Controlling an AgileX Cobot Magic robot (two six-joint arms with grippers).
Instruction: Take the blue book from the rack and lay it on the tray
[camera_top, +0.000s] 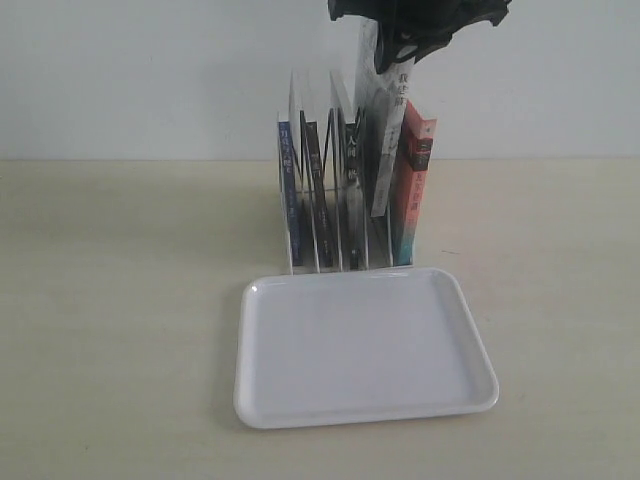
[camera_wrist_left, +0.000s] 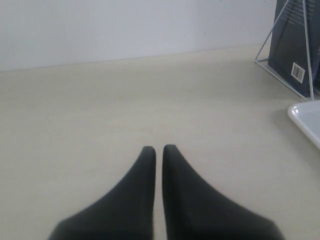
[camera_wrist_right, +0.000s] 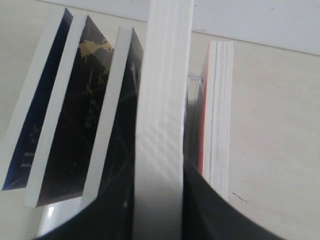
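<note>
The silver wire rack (camera_top: 300, 262) stands behind the white tray (camera_top: 365, 350) and holds several upright books. The blue book (camera_top: 286, 180) with its blue spine sits in the rack's far-left slot, untouched; its dark blue cover (camera_wrist_right: 35, 125) also shows in the right wrist view. My right gripper (camera_top: 410, 40) is above the rack, shut on a white-spined book (camera_top: 385, 150) that stands raised and tilted above its neighbours. That book's white page edge (camera_wrist_right: 162, 100) fills the space between my right gripper's (camera_wrist_right: 159, 180) fingers. My left gripper (camera_wrist_left: 159, 148) is shut and empty, low over the table.
A red-orange-spined book (camera_top: 414, 185) stands at the rack's right end. Two dark-covered books (camera_top: 335, 180) fill the middle slots. In the left wrist view, a dark blue back cover with a barcode (camera_wrist_left: 292, 45), the rack's wire (camera_wrist_left: 270, 45) and the tray's corner (camera_wrist_left: 307, 117) appear.
</note>
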